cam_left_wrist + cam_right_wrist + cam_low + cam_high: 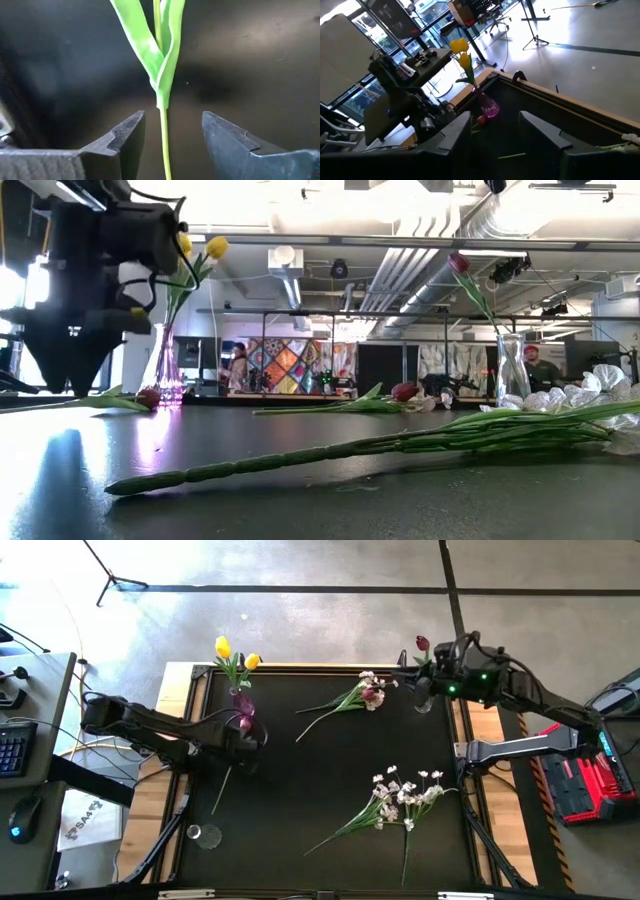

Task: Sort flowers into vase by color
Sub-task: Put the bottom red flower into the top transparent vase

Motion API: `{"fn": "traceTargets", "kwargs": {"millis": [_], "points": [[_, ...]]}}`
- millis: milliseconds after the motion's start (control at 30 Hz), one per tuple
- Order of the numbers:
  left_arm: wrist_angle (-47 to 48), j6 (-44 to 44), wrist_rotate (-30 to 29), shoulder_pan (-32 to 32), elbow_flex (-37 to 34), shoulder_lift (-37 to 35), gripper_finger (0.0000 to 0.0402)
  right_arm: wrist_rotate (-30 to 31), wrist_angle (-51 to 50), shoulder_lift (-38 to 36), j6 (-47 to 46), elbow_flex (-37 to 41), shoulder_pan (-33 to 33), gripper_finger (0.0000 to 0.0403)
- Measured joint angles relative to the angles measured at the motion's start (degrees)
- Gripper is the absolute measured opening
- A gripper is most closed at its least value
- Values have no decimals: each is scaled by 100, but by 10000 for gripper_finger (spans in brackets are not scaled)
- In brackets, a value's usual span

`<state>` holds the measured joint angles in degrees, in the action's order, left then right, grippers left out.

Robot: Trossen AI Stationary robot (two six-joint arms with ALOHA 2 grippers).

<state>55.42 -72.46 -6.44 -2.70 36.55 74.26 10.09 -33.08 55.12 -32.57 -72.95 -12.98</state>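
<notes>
A dark red tulip (243, 722) lies on the black table, its stem (164, 145) running toward the near edge. My left gripper (243, 745) is open and low over it, with one finger on each side of the stem (172, 116) and a gap on both sides. Two yellow tulips (233, 652) stand in a purple vase (240, 700) at the far left. One dark red tulip (422, 643) stands in a clear vase (510, 370) at the far right. My right gripper (418, 688) is beside that vase, open and empty (494, 116).
A red tulip with white blossoms (365, 692) lies at the far middle. A spray of white-pinkish blossoms (400, 795) lies near right, its stems (330, 452) reaching toward the near edge. A small clear glass (205, 835) stands near left. People show in the room behind (240, 365).
</notes>
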Motion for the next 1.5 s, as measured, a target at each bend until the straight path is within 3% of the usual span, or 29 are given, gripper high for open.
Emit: {"fn": "traceTargets", "kwargs": {"millis": [267,533,700,867,1033,1133,1233,1500], "points": [[-917,-162,173,162,-650,-30,125,158,-55,-1,-271,0,327,154],[-903,50,269,50,-427,10,17,412,-118,-1,-538,0,554,154],[-1260,73,758,-395,-63,4,12,638,-1039,78,-1531,0,898,154],[-3205,161,534,-825,95,4,3,879,-2291,389,-2797,2,1611,154],[-5828,1369,-417,-876,97,4,3,1090,-2020,838,-3299,4,2249,154],[-7065,2537,-899,-796,97,4,1,1080,-1331,1134,-3087,4,2490,154],[-7828,3594,-1103,-707,101,2,1,921,-353,1445,-2299,4,2573,154],[-8336,5222,-551,-355,101,2,0,1089,1690,2101,109,4,2506,154]]}}
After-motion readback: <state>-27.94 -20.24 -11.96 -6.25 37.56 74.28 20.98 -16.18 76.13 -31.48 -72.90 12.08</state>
